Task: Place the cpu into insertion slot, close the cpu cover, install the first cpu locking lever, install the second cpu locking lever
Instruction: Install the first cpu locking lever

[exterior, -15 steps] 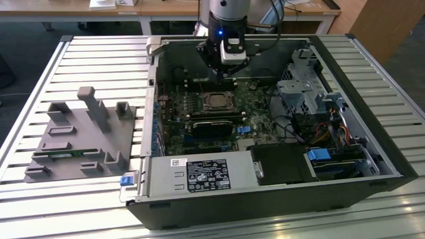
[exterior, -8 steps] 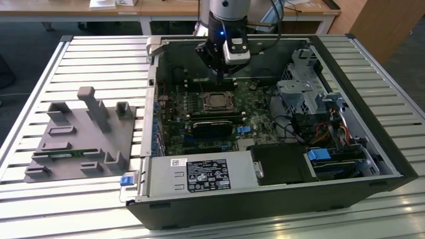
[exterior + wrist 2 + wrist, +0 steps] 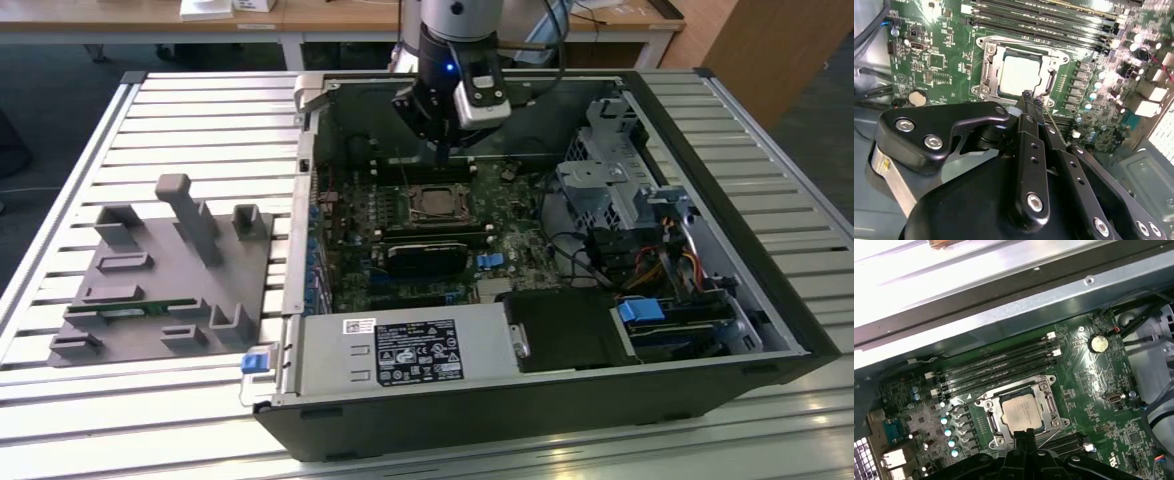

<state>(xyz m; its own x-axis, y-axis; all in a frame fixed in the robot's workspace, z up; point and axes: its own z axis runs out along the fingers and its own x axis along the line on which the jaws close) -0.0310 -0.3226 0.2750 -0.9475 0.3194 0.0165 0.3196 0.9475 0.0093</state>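
Lying open on a slatted metal table [image 3: 80, 420], a computer case [image 3: 534, 410] shows its green board [image 3: 1089, 385], and a grey plastic rack [image 3: 160, 270] sits at nine o'clock from the case in the exterior view. In that view the robot arm [image 3: 454, 40] reaches down at twelve o'clock from the chip [image 3: 434, 203]. The chip, a pale silver square, sits in its socket [image 3: 979, 90] on the board, so the first step looks done. The thin metal cover [image 3: 990, 67] seems to lie flat around it, with the chip showing through its window, so I judge that step done as well. In the second wrist view the gripper [image 3: 1032, 96] hovers just over one edge of the socket, its two black fingers [image 3: 1027, 120] drawn narrow, almost touching. A thin wire, probably a locking lever [image 3: 1054, 128], runs slanting beside the fingertips; the fingers do not pinch it. It does not look latched flat, so the lever work seems unfinished.
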